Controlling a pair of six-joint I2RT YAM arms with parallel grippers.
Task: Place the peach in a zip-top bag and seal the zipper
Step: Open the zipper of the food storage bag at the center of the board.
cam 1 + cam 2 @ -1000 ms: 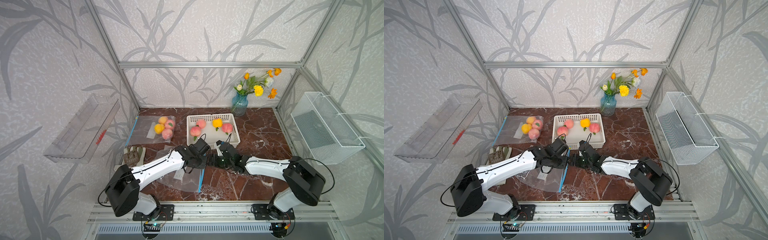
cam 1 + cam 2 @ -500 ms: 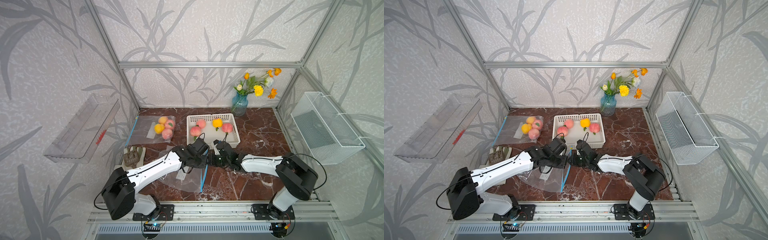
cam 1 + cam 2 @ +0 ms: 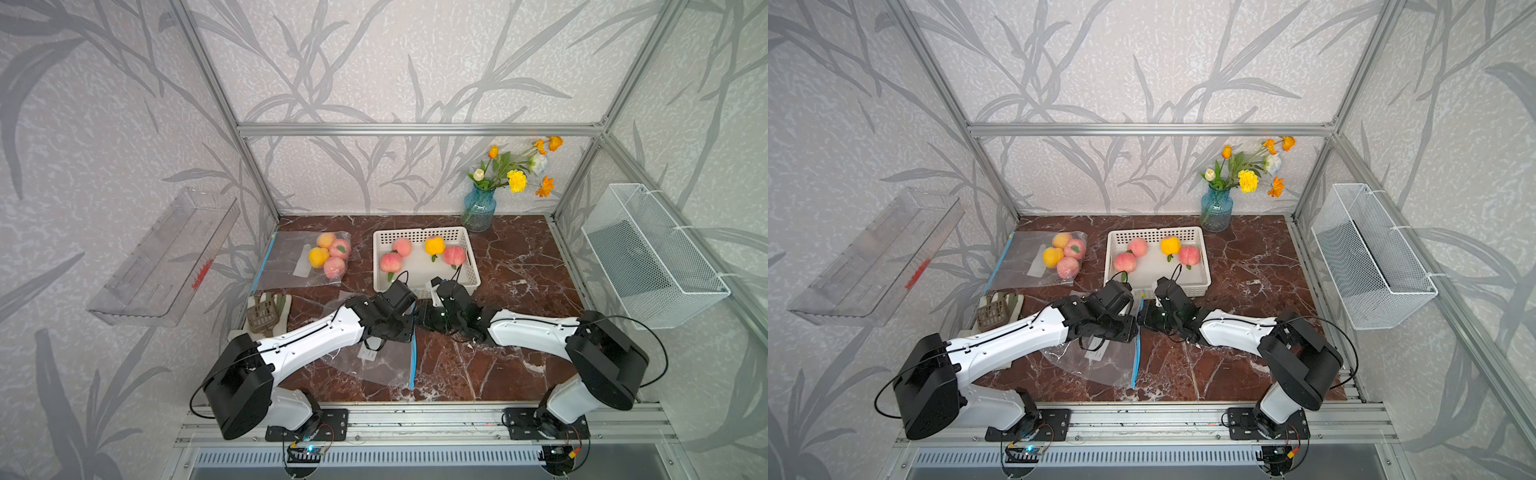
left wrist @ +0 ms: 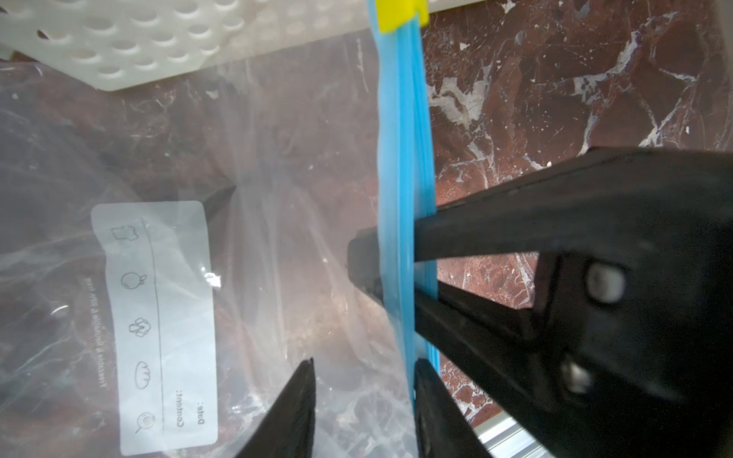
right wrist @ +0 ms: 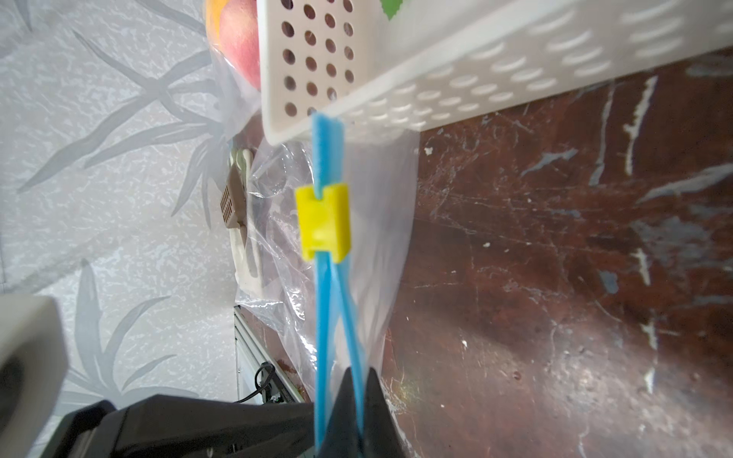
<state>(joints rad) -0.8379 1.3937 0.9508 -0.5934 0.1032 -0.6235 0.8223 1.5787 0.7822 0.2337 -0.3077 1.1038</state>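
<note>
The clear zip-top bag (image 3: 382, 361) lies flat at the table's front, and I see no fruit inside it. Its blue zipper (image 3: 412, 361) faces right, and the two strips part below the yellow slider (image 5: 324, 222). My right gripper (image 5: 359, 370) is shut on one blue strip. My left gripper (image 4: 365, 363) stands open over the bag's mouth edge, beside the right fingers (image 4: 476, 234), holding nothing. In both top views the two grippers meet over the bag's far end. Several peaches, such as a pink peach (image 3: 391, 262), lie in the white basket (image 3: 419, 231).
A second bag (image 3: 291, 266) holding several peaches lies at the back left. A glove with a small brown basket (image 3: 264, 313) sits at the left edge. A blue vase of flowers (image 3: 478, 208) stands at the back. A wire basket (image 3: 652, 257) and a clear shelf (image 3: 166, 257) hang on the side walls.
My left gripper has opened and let go of the bag's edge. My right gripper has closed onto the blue zipper strip after moving in towards the left one.
</note>
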